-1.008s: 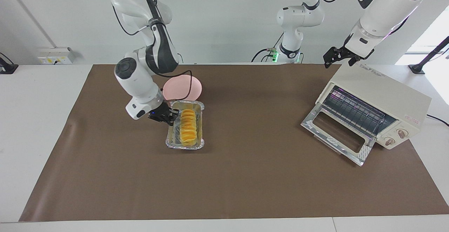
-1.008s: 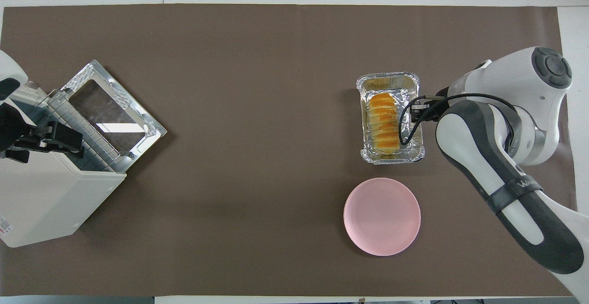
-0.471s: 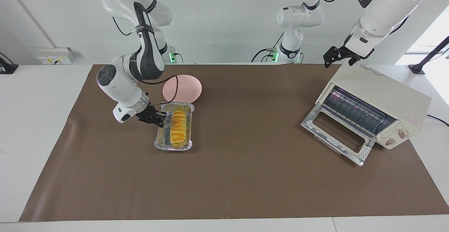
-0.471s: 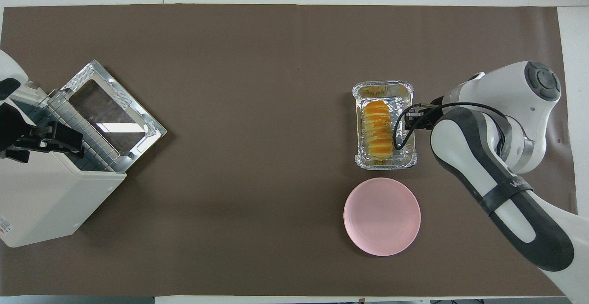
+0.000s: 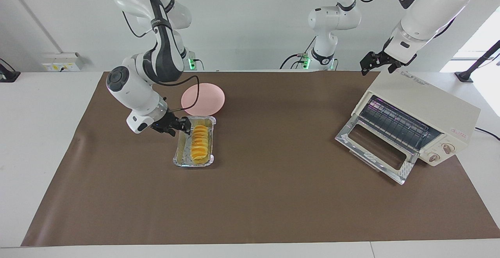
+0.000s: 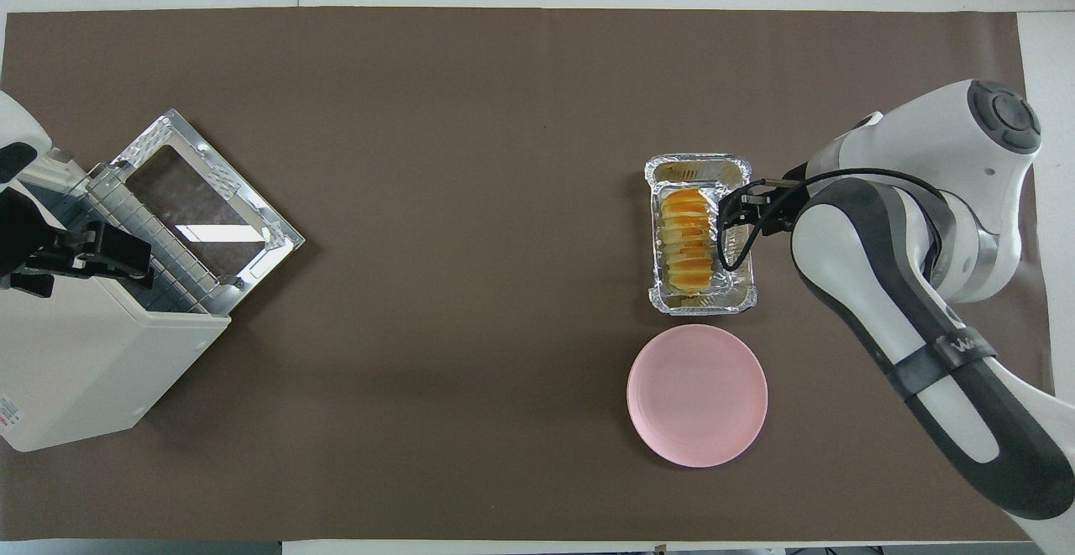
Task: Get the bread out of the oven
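The bread [image 5: 199, 141], a ridged golden-yellow loaf, lies in a silver foil tray [image 5: 194, 163] that rests on the brown mat, away from the oven. It also shows in the overhead view [image 6: 687, 240], inside the tray [image 6: 704, 307]. My right gripper [image 5: 184, 125] is just above the tray's long rim on the right arm's side, open, holding nothing; it shows in the overhead view too [image 6: 729, 209]. The cream-white oven [image 5: 425, 102] stands at the left arm's end with its glass door [image 5: 375, 148] dropped open and its wire rack bare. My left gripper [image 5: 377, 68] waits open over the oven's top.
A round pink plate [image 5: 203, 98] lies just nearer to the robots than the tray, its rim close to the tray's short end; it shows in the overhead view as well [image 6: 697, 395]. The oven [image 6: 76, 370] and its open door [image 6: 206, 198] take up the left arm's end of the mat.
My right gripper carried the tray with the bread toward the right arm's end and set it down beside the plate. It has now let go and risen slightly. The left arm has not moved.
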`<state>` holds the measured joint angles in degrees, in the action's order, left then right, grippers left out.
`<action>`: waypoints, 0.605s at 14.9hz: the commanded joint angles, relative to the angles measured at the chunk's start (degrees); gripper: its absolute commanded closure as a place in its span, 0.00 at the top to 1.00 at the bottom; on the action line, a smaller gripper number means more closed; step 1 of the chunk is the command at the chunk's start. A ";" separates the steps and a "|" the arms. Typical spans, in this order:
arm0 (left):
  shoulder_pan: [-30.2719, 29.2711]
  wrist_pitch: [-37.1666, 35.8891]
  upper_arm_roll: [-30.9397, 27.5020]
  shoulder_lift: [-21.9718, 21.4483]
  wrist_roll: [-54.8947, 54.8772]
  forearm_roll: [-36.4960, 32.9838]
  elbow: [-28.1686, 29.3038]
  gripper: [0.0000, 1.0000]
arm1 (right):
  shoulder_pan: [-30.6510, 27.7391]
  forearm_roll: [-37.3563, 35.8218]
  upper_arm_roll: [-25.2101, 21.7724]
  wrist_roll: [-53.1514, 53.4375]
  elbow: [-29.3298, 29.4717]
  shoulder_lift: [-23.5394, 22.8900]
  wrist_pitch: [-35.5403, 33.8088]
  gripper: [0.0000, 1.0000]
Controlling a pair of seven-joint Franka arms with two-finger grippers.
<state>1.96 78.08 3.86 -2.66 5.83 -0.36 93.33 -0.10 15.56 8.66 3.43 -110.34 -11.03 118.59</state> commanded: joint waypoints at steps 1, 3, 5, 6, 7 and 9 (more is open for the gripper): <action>-0.38 0.94 0.09 -0.94 0.06 0.71 0.98 1.00 | 5.36 -1.94 0.04 5.95 -0.57 -0.83 3.56 1.00; -0.38 0.94 0.09 -0.94 0.06 0.71 0.89 1.00 | 5.55 -2.11 0.04 6.41 -2.07 -2.32 6.90 1.00; -0.38 0.94 0.09 -0.94 0.06 0.71 0.98 1.00 | 5.03 -2.11 0.04 6.06 -3.57 -3.55 9.46 1.00; -0.38 0.94 0.09 -0.94 0.06 0.71 0.89 1.00 | 5.20 -2.11 0.04 6.06 -3.83 -3.73 9.56 0.99; -0.38 0.94 0.09 -0.94 0.06 0.71 0.98 1.00 | 5.20 -2.11 0.13 6.06 -4.27 -3.65 9.65 0.99; -0.38 0.94 0.09 -0.94 0.06 0.71 0.98 1.00 | 5.20 -2.11 0.13 6.06 -5.23 -3.56 9.73 0.95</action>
<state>1.96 78.08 3.86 -2.66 5.83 -0.36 93.33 5.59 14.19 8.31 9.66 -113.94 -15.53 127.43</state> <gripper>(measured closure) 0.000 0.013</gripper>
